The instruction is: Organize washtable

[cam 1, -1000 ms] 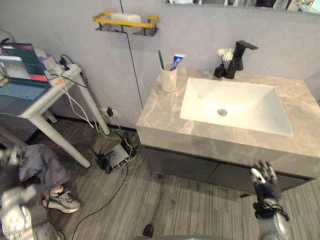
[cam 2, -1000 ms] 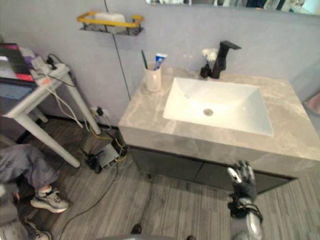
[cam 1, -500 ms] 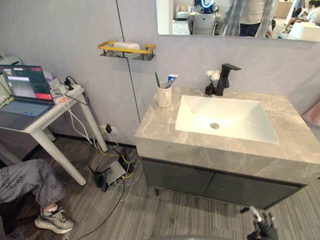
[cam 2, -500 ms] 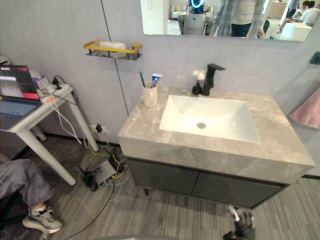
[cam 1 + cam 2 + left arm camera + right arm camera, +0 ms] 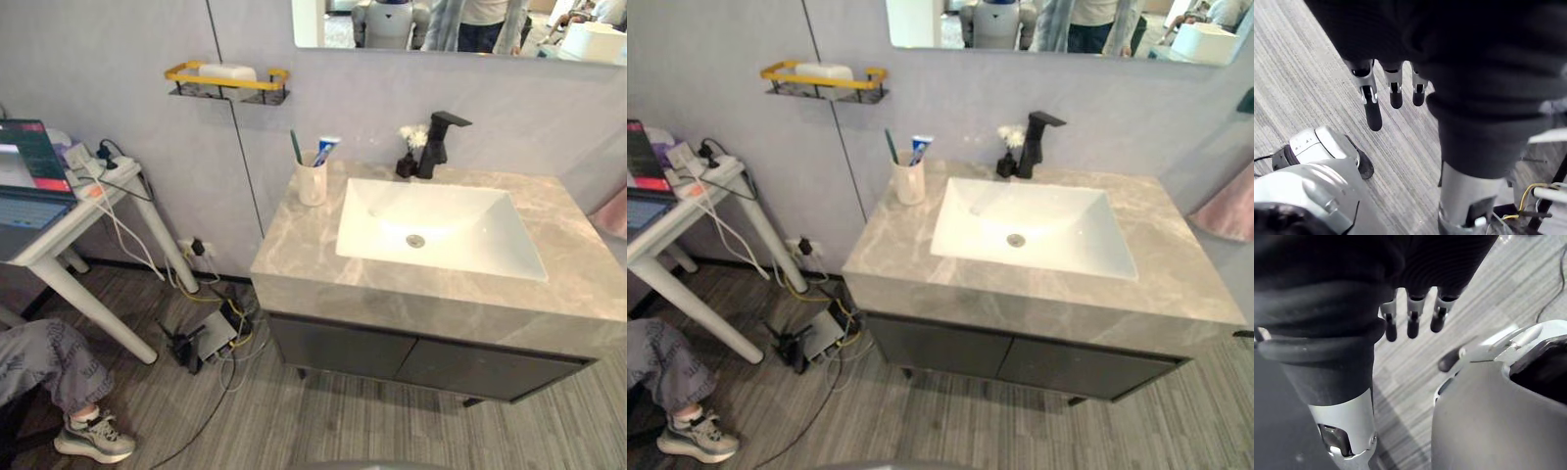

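Observation:
The washtable has a grey marble top (image 5: 304, 245) with a white sink (image 5: 441, 225) set into it. A white cup (image 5: 312, 182) at the back left corner holds a green toothbrush (image 5: 295, 147) and a toothpaste tube (image 5: 325, 150). A black faucet (image 5: 438, 140) stands behind the sink, beside a small dark vase of white flowers (image 5: 407, 162). My left hand (image 5: 1396, 93) hangs over the floor with straight fingers and holds nothing. My right hand (image 5: 1413, 318) hangs the same way, open and empty.
A yellow wall shelf (image 5: 227, 80) left of the mirror (image 5: 441, 20) carries a white block. A white side table (image 5: 69, 220) with a laptop stands at the left. Cables and a box (image 5: 211, 333) lie on the floor below. A person's leg and sneaker (image 5: 93, 438) show at the lower left.
Both hands, raised at the eye views' lower edge a second ago, have dropped to hang by my sides. The camera has shifted; the washtable's things stand as before.

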